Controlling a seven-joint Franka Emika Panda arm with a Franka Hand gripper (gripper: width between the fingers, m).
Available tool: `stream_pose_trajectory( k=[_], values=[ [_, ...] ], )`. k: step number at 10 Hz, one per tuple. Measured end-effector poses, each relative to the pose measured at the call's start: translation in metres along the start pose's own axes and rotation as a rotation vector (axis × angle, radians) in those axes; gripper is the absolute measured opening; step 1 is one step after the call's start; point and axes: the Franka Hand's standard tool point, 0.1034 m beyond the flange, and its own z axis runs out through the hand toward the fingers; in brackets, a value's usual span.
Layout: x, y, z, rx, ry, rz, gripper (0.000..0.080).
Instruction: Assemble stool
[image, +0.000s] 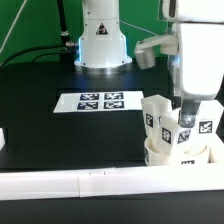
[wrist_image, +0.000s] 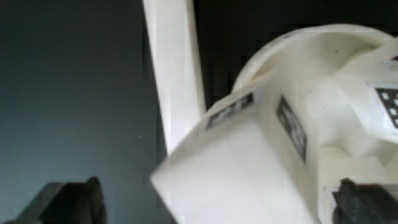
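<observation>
Exterior view: the stool (image: 178, 135) stands on the black counter (image: 45, 125) near the front edge, toward the exterior view's right, its round seat disc (image: 175, 154) lowest and its tagged legs (image: 158, 122) pointing up. Just in front of it, a long white rail (image: 100, 181) runs along the counter's front edge, so there is little room on that side. The marker board (image: 99, 101) lies flat nearer the middle, well apart from the stool, with bare black counter between them. The gripper (image: 188, 117) hangs among the upright legs, its jaws spread wide and holding nothing. In the wrist view a leg (wrist_image: 249, 140) fills the space between the dark fingertips (wrist_image: 71, 200), beside the rail (wrist_image: 171, 60)
</observation>
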Motion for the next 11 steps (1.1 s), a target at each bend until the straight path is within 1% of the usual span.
stream_pose_trajectory(
  k=[8, 9, 10, 11],
  values=[
    [-0.0017, 0.0004, 0.0003, 0.000, 0.000, 0.018, 0.0649],
    [-0.0018, -0.0008, 0.0003, 0.010, -0.001, 0.115, 0.0649],
    [-0.0036, -0.0039, -0.0012, 0.044, -0.019, 0.290, 0.0649],
    [-0.0010, -0.0051, -0.0025, 0.063, -0.024, 0.475, 0.0649]
  ],
)
